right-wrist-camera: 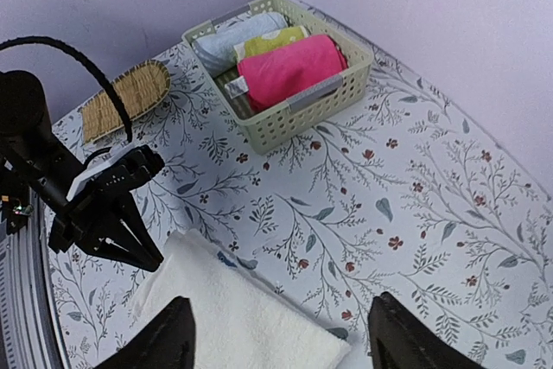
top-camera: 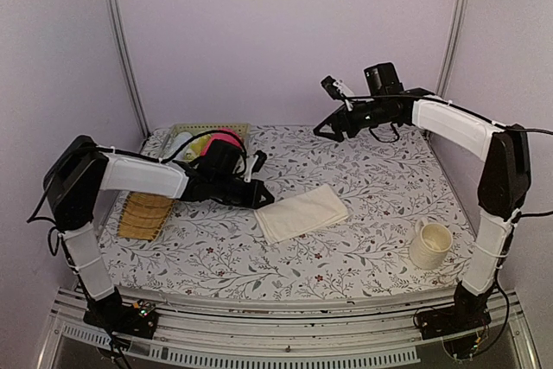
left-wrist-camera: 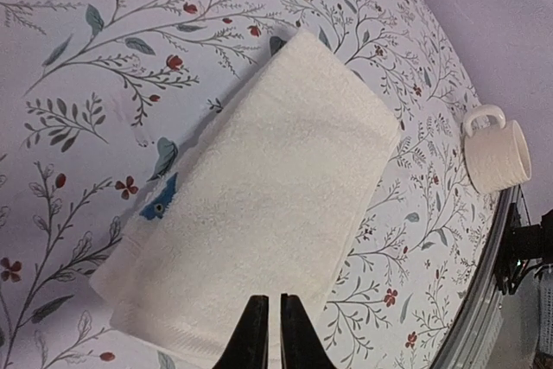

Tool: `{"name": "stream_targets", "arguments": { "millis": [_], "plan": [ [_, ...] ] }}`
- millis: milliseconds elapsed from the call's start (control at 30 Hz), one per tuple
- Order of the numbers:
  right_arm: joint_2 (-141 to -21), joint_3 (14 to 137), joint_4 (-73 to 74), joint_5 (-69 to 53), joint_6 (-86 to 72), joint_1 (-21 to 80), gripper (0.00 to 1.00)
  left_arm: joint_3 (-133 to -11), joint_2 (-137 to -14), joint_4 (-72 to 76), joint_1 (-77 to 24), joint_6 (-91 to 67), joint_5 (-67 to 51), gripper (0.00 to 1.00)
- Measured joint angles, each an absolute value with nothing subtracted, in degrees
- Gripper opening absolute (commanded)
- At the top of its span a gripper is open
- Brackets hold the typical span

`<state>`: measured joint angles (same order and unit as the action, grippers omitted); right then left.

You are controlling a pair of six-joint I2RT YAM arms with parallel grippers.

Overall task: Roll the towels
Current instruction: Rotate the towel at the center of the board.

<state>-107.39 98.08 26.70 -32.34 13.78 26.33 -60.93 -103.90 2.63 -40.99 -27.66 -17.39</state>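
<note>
Rolling the folded cream-white cloth towel (top-camera: 302, 212), lying flat on the floral tabletop (top-camera: 380, 170), should go best if the all-but-closed left hand (left-wrist-camera: 273, 300) at its edge, grip unclear, curls evenly while the wide-open, empty right hand (right-wrist-camera: 281, 304) steadies.

Open passage between white towel (top-camera: 302, 212) and mug (top-camera: 429, 244); basket (right-wrist-camera: 311, 114) fills far-left corner; straw mat (top-camera: 145, 213) lies left.

1 basket (right-wrist-camera: 298, 118) holds 3 rolled towels: pink towel (right-wrist-camera: 289, 71), yellow-green towel (right-wrist-camera: 272, 41), pale-blue towel (right-wrist-camera: 233, 36). In front of the basket, 1 cream-white towel (top-camera: 302, 212); left of it, 1 straw mat (top-camera: 145, 216); far right, 1 mug (top-camera: 429, 245).
</note>
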Motion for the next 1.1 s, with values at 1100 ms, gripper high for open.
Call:
{"name": "stream_targets", "arguments": {
  "millis": [1100],
  "plan": [
    [-115.96,72.66,32.42,-37.71,18.98,36.45,0.17,-61.12,-111.37,-1.96,-34.7,-25.19,-20.69,0.08]
  ]
}}
